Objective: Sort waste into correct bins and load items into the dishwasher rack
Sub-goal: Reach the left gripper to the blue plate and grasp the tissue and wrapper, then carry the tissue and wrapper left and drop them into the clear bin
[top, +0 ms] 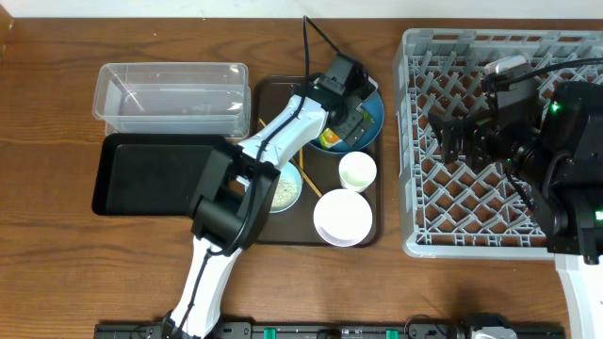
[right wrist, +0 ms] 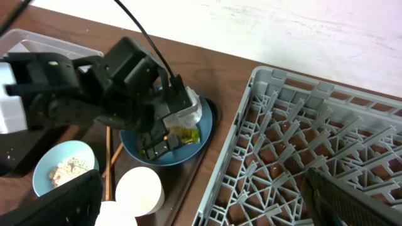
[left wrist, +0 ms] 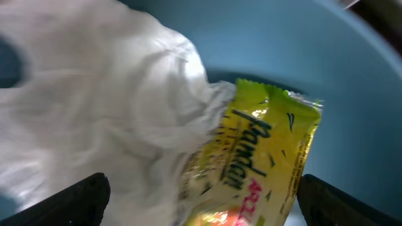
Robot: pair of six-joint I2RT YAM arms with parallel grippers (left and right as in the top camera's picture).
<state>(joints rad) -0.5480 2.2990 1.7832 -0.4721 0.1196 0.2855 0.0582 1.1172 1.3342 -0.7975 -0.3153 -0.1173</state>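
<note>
The dark blue plate sits at the back of the brown serving tray and holds a crumpled white napkin and the yellow-green snack wrapper. My left gripper is low over the plate, open, with its fingers on either side of the wrapper and the napkin's edge. My right gripper hovers open and empty over the grey dishwasher rack. The tray also holds the light blue bowl with rice, the small white cup, the white bowl and the chopsticks.
The clear tub stands at the back left, and the black tray lies in front of it. The brown serving tray lies between them and the rack. My left arm stretches across the black tray and the serving tray.
</note>
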